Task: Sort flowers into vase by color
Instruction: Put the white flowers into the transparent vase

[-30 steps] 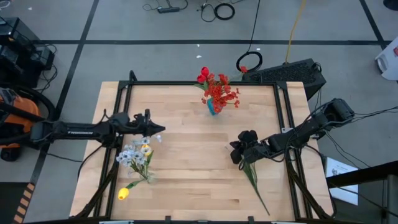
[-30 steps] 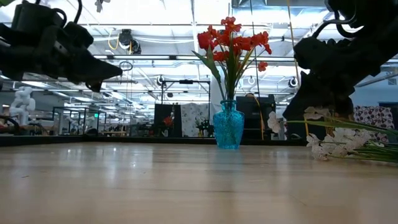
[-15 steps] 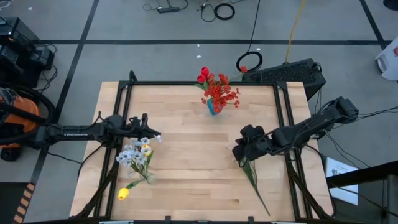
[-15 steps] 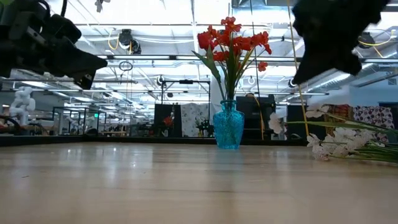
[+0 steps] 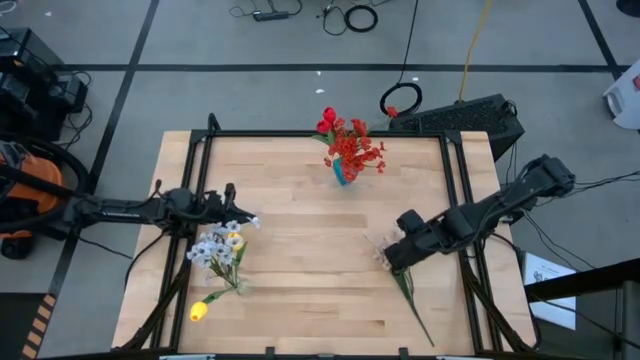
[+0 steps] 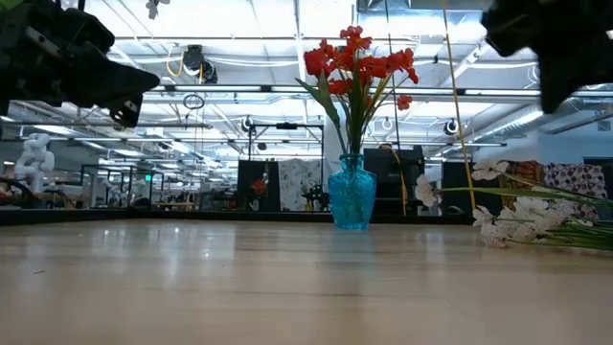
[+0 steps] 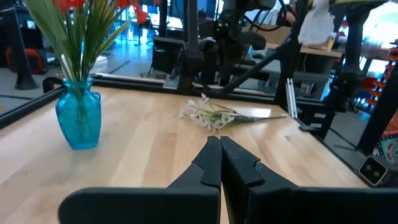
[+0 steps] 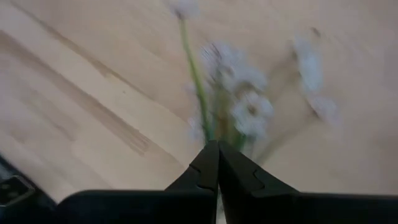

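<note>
Here we find the left gripper (image 5: 243,213) poised over the table's (image 5: 300,300) left side, its fingers (image 7: 214,163) pressed together on nothing, just above a bunch of pale flowers (image 5: 218,247) that seems to stand in a clear vase too faint for us to make out. A yellow bud (image 5: 198,311) leans out of the same vase toward the front edge, just below that bunch. At the back centre the teal vase (image 5: 341,174) stands upright and holds the red flowers (image 5: 350,140), so the reds look sorted. Over on the right, the right gripper (image 5: 393,255) hangs just above the blossom end of a white spray (image 7: 211,116) lying flat on the wood, its green stem (image 5: 413,300) trailing toward the front edge; the fingers (image 8: 212,163) are pinched together and grip nothing. We judge the step in hand to be fetching this white spray. Next, we think, the right gripper must spread its fingers, settle around the stem near the blossoms, pinch it, and carry it across to the pale bunch on the left.
</note>
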Robot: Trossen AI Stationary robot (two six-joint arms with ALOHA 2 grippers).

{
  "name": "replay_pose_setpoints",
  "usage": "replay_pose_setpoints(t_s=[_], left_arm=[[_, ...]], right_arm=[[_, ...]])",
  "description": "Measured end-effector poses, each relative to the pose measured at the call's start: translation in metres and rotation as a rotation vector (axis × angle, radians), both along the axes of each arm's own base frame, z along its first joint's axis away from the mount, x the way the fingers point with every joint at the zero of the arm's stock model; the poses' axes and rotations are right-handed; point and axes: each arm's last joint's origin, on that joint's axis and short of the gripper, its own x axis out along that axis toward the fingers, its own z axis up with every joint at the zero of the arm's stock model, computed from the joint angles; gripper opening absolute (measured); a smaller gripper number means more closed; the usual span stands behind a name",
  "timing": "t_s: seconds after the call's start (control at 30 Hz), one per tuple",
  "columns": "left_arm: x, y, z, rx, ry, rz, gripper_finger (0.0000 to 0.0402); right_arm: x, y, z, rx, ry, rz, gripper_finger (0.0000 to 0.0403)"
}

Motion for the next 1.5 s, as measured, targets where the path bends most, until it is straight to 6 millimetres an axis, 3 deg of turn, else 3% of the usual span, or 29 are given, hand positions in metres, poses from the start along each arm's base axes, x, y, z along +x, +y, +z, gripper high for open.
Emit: replay_pose_setpoints(t_s=[0.23, 0.73, 1.1, 1.5], left_arm=[[-0.007, 0.000, -0.002, 0.018, 0.009, 0.000, 0.0002], [-0.016, -0.001, 0.003, 0.024, -0.033, -0.031, 0.0002], [-0.016, -0.001, 0.004, 0.028, -0.033, -0.044, 0.0002], [-0.012, -0.001, -0.002, 0.056, -0.004, -0.025, 0.0002]], right_arm=[[-0.004, 0.015, -0.011, 0.040, 0.090, -0.129, 0.0000], [0.004, 0.056, -0.056, 0.116, 0.349, -0.051, 0.0004], [-0.006, 0.076, -0.059, 0.116, 0.324, -0.065, 0.0071], [-0.007, 0.078, -0.060, 0.097, 0.301, -0.080, 0.0140]])
